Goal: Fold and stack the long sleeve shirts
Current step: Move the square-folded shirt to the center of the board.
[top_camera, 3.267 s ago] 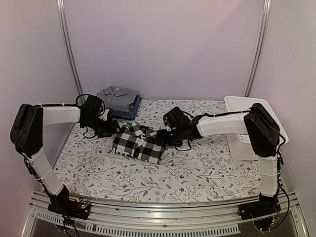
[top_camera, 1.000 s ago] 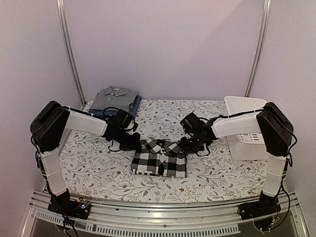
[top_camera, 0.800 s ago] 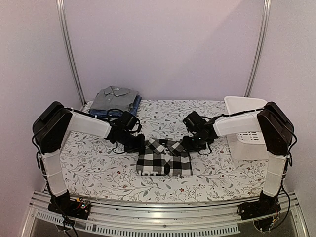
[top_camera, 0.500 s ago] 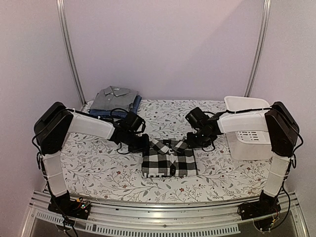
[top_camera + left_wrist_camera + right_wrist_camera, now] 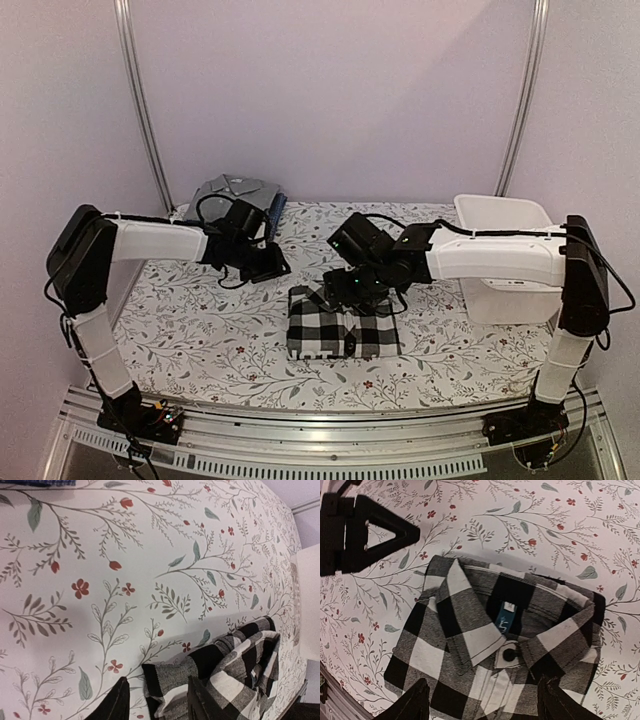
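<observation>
The black-and-white checked shirt (image 5: 342, 325) lies folded on the flowered table, collar at the far side. My right gripper (image 5: 352, 287) hangs open just above the collar; in the right wrist view its fingers (image 5: 415, 702) straddle the collar and top button of the shirt (image 5: 485, 630) without holding it. My left gripper (image 5: 268, 267) is open and empty, a little left of and behind the shirt's far left corner (image 5: 170, 672). The grey shirt (image 5: 235, 188) lies folded on the blue shirt (image 5: 276, 207) at the far left.
The white plastic basket (image 5: 500, 262) stands at the right edge, under the right arm's upper link. The table is covered with a flowered cloth (image 5: 200, 330). The left gripper shows in the right wrist view (image 5: 365, 535), close to the shirt's corner.
Both grippers slid the checked shirt to the right and nearer, then let go of it. The left gripper drew back from the shirt's far left corner; the right gripper moved left over the collar.
</observation>
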